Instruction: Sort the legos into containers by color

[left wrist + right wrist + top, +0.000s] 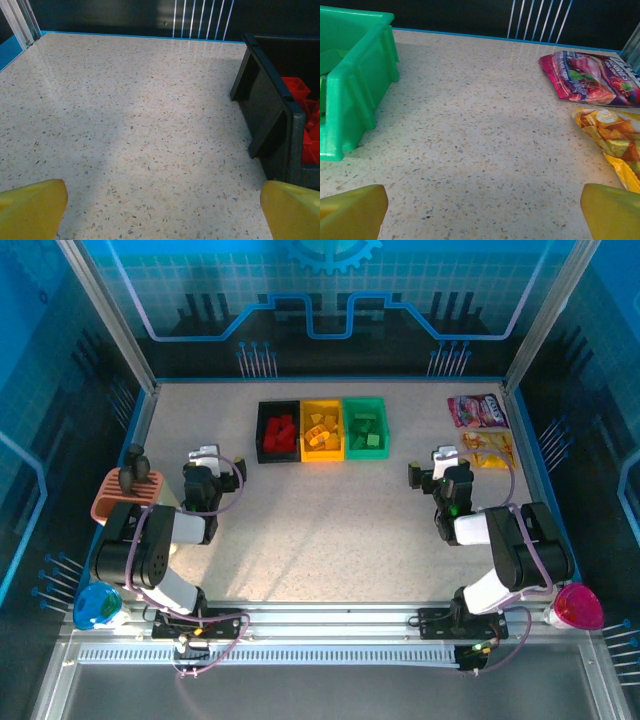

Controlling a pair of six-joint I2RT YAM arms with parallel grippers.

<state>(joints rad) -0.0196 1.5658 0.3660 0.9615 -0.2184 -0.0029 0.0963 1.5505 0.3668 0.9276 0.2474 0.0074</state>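
My left claw (204, 458) is wide open and holds nothing. It sits low over the speckled bench (330, 530), and its yellow fingertips (30, 207) are far apart with just bench between them. The black bin (265, 110) is near it, a little ahead and to the right, and I can see red bricks (302, 125) inside. My right claw (446, 468) is wide open too, and it holds nothing. It also sits low over the bench. The green bin (360, 75) is ahead of it on the left, with green bricks (366, 430) inside. A purple snack bag (592, 75) and a yellow snack bag (610, 135) lie flat on the bench ahead on the right, close together. From above, the three bins sit side by side in a row at the far middle of the bench. The yellow bin (322, 454) is in the middle, and yellow bricks (322, 428) lie in it. An orange holder (125, 498) and a blue cup (97, 605) are by my left arm. A pink cup (578, 607) is by my right arm.
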